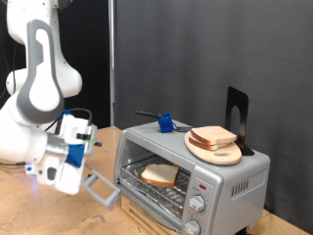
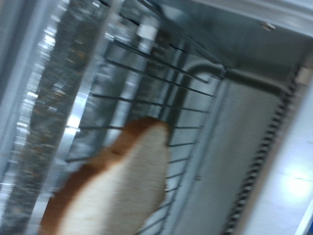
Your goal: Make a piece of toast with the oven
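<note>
The piece of toast (image 1: 160,175), a roughly square slice of pale white bread with a tan-brown crust, lies flat on the wire rack (image 1: 164,186) inside the oven (image 1: 230,181), a small boxy silver-grey metal toaster oven standing on the light wooden desk (image 1: 29,211). In the wrist view the same slice (image 2: 122,186) fills the lower part of the picture, resting on the thin dark bars of the rack (image 2: 186,108) with the shiny inner walls of the oven around it. The oven's drop-down door (image 1: 103,188) hangs open toward the exterior view's left, and its two round knobs (image 1: 197,205) sit one above the other on the front panel, under a small red light (image 1: 201,183). On top of the oven rests a round wooden plate (image 1: 215,149) carrying two similar, stacked slices of bread (image 1: 213,137); a small blue object (image 1: 165,122) with a dark handle sits just beside it toward the exterior view's left, and a black upright stand (image 1: 238,116) rises behind the plate. The gripper (image 1: 86,179), at the end of the white robot arm (image 1: 39,73), hovers just at the outer edge of the open door, apart from the slice; its fingers cannot be made out clearly enough to tell how far they are spread, and nothing is seen between them.
</note>
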